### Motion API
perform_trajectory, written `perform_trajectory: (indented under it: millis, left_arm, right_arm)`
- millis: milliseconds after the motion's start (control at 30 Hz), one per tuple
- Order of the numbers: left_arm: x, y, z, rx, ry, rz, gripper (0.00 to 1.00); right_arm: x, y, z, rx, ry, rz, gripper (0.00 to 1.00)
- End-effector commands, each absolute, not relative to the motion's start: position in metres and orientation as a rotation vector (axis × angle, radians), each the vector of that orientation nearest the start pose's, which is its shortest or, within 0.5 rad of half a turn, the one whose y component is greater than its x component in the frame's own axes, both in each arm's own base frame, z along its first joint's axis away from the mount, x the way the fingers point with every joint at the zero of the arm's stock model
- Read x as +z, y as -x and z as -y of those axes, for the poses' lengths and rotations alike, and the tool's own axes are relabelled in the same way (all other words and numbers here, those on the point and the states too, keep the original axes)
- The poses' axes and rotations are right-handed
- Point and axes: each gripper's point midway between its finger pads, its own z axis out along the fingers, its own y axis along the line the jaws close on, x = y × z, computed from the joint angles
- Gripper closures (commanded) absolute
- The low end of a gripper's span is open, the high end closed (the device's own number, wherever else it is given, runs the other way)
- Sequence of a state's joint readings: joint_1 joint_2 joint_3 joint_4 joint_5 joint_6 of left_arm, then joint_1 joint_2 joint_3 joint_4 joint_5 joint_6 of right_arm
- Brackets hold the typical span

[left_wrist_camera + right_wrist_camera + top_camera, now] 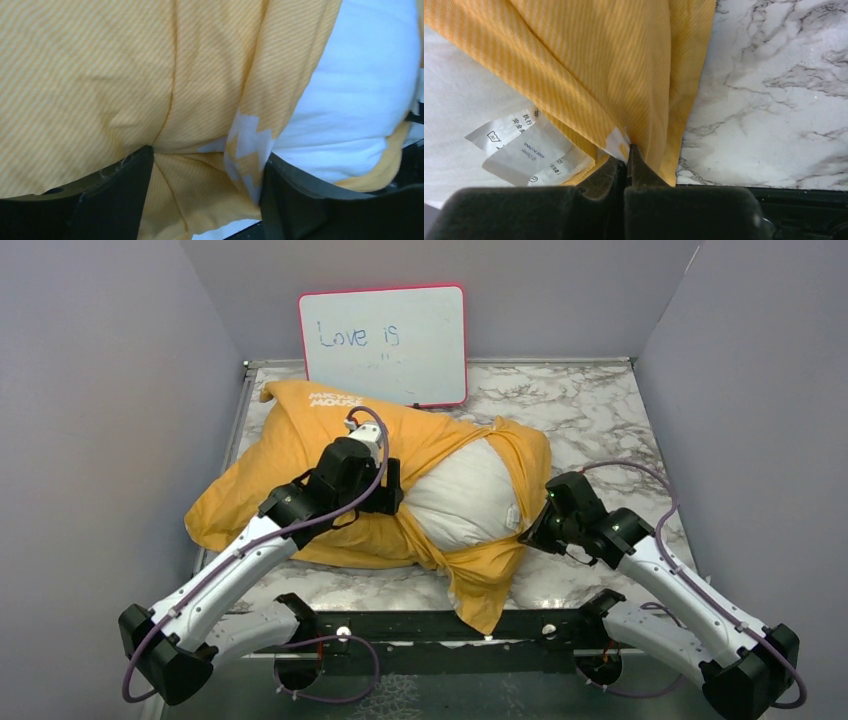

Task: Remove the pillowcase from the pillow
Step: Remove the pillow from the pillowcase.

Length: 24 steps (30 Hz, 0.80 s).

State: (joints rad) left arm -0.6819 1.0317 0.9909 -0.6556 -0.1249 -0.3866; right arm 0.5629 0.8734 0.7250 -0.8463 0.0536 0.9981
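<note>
The pillowcase [300, 455] lay yellow-orange side up across the middle of the marble table [774, 100], bunched around the pillow [465, 500], whose white bulk showed bare at centre-right of the overhead view. The left gripper [207, 165] rested on the fabric at centre with its jaws spread apart, a fold of cloth bulging between them, unclamped. The right gripper [626, 157], at the pillow's right edge, was clenched tight on a pinch of the pillowcase hem, beside two white care labels [519, 145]. A pink-framed whiteboard [383, 345] stood at upper centre.
</note>
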Motion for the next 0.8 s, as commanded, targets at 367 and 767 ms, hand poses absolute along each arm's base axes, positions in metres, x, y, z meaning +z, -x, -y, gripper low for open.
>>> perform_trajectory:
  millis: [367,767]
  left_arm:
    - [0.305,-0.173,0.308,-0.595,-0.925,-1.818,0.11]
    - [0.206,-0.168,0.369,-0.473,-1.174,-1.937,0.09]
  right_arm:
    - [0.089,-0.183,-0.133,0.426,-0.589,-2.579,0.99]
    - [0.111,-0.190,-0.117,0.458,-0.642,-2.387,0.99]
